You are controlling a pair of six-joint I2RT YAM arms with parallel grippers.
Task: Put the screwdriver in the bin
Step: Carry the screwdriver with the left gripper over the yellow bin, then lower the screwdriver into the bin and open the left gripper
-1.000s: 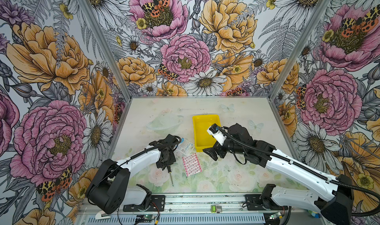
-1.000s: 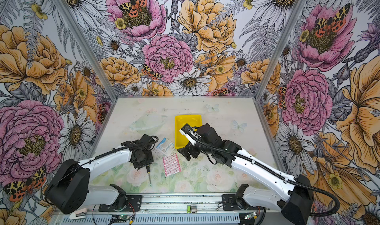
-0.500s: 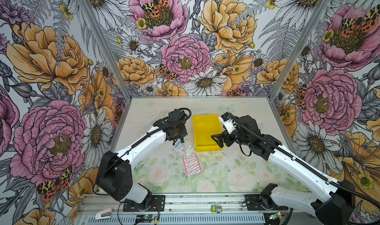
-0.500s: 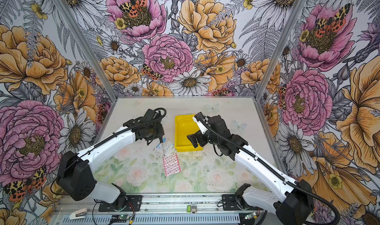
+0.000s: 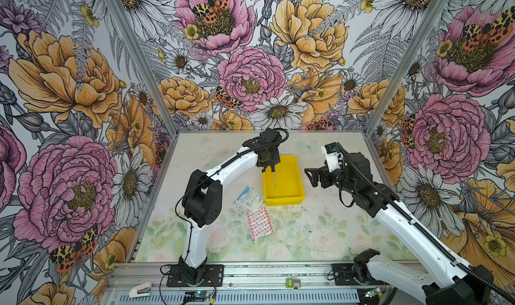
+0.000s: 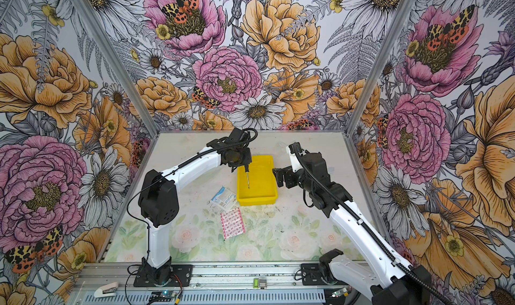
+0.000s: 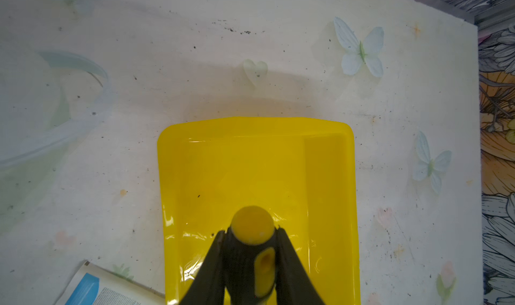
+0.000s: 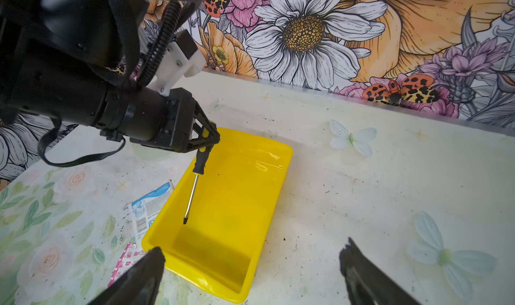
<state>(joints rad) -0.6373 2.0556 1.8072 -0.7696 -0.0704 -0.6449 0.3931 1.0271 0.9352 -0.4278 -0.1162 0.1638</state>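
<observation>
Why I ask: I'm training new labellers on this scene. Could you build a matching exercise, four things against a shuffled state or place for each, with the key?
Things
1. screwdriver
2. right hand
3. blue-and-white packet
4. pink-patterned packet

States or places
A. open and empty, next to the bin
B. held shaft-down over the bin by the shut left hand
C. flat on the table, apart from the bin, nearer the arm bases
D. flat on the table, right beside the bin

Pairs: 1-B, 2-A, 3-D, 4-C
</observation>
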